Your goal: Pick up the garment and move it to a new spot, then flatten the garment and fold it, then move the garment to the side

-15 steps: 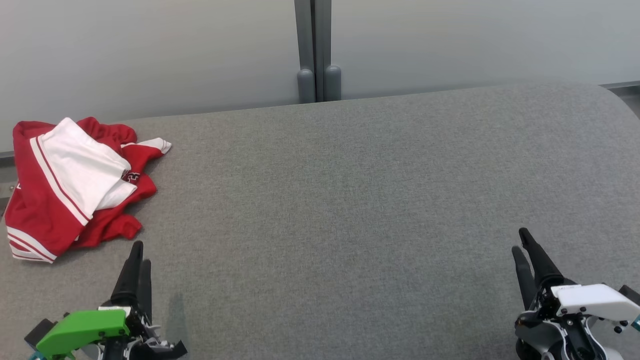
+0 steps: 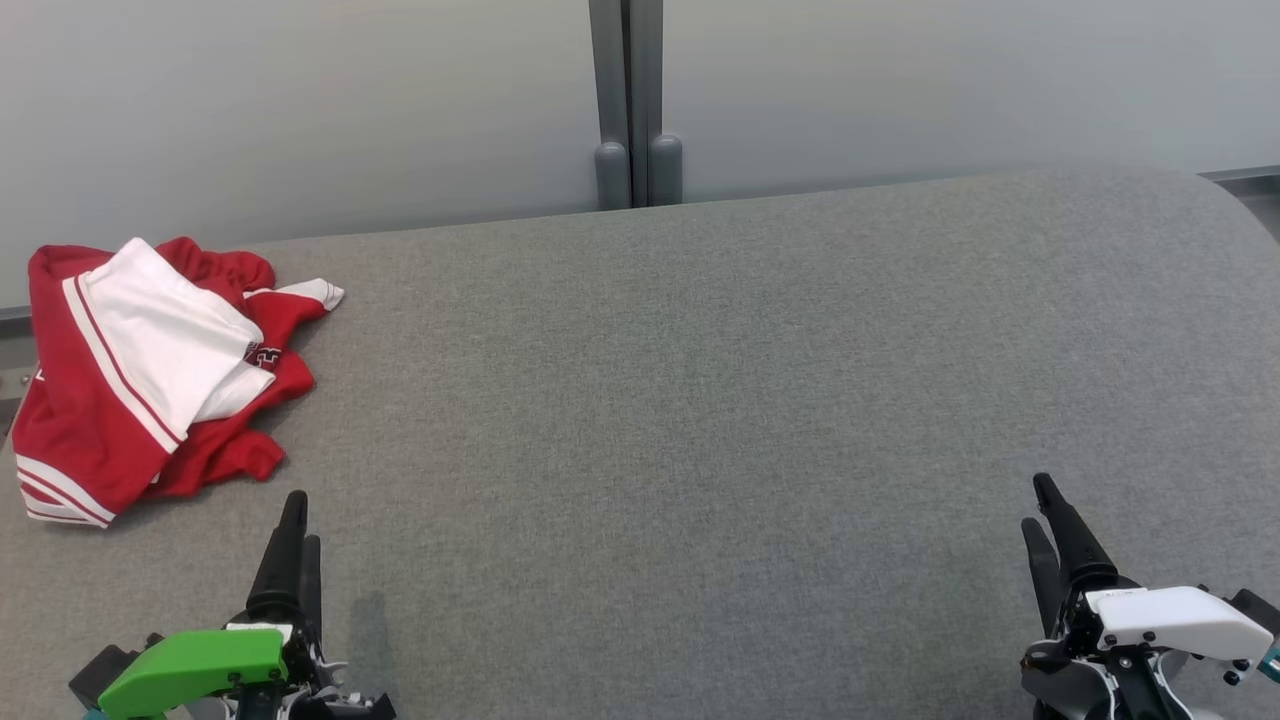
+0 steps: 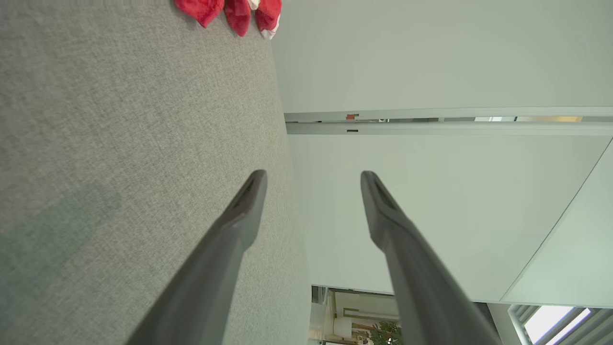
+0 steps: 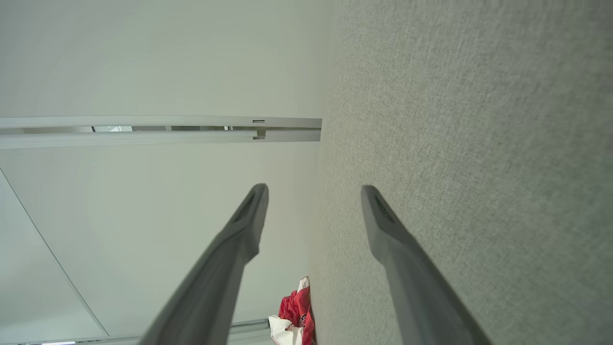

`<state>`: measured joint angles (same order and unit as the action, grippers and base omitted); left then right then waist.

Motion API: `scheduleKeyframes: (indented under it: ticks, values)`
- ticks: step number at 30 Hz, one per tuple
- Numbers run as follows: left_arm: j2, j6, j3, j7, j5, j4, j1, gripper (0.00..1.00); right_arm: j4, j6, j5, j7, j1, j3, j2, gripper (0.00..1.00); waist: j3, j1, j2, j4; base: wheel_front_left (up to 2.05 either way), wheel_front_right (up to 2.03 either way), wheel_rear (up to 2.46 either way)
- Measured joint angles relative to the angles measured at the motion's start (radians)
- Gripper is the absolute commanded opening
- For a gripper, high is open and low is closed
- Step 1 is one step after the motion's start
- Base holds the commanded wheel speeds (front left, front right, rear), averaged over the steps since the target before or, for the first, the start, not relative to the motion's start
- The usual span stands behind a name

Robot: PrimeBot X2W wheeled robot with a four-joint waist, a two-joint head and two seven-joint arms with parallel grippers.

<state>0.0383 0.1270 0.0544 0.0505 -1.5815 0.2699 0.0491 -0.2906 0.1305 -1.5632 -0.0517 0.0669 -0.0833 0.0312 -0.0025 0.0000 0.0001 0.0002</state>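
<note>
A crumpled red and white garment lies at the far left of the grey fabric surface, close to its back edge. My left gripper, with a green housing, hovers at the lower left, just below and right of the garment, open and empty. The left wrist view has the garment at its top edge, beyond the spread fingers of the left gripper. My right gripper sits at the lower right, open and empty, far from the garment. Past the right gripper, the garment is small and distant.
A pale wall with a grey vertical post runs behind the surface. The surface's right end curves away near the top right corner. A wide stretch of grey fabric spreads between the two grippers.
Both grippers have drawn back a little toward the bottom of the head view. The left one also shifted slightly right. The garment has not moved.
</note>
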Motion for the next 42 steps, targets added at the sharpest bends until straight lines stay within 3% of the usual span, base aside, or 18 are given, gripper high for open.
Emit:
scheduleKeyframes:
  ticks: [10,19,25,33,42]
  values:
    - [0.000,0.000,-0.025,-0.043,0.108,-0.050,-0.011,1.00,0.041,0.000,0.162,0.043,-0.007,-0.007,0.001,1.00,-0.003,0.0000,0.0000,0.000,0.00,0.00,0.00]
    - [0.001,-0.002,-0.050,-0.079,0.301,-0.107,-0.015,1.00,0.099,0.000,0.360,0.078,-0.013,-0.003,0.004,1.00,-0.008,0.0000,0.0000,0.000,0.00,0.00,0.00]
    - [0.001,-0.024,-0.066,-0.098,0.447,-0.137,-0.018,1.00,0.152,0.000,0.563,0.098,-0.018,0.043,0.006,1.00,-0.011,0.0000,0.0000,0.000,0.00,0.00,0.00]
    - [0.002,-0.057,-0.090,-0.124,0.596,-0.167,-0.041,1.00,0.171,0.000,0.711,0.125,-0.037,0.066,0.007,1.00,-0.015,0.0000,0.0000,0.000,0.00,0.00,0.00]
    - [0.003,-0.066,-0.096,-0.154,0.736,-0.167,-0.062,1.00,0.161,0.000,0.866,0.151,-0.041,0.072,0.009,1.00,-0.018,0.0000,0.0000,0.003,0.00,0.00,0.00]
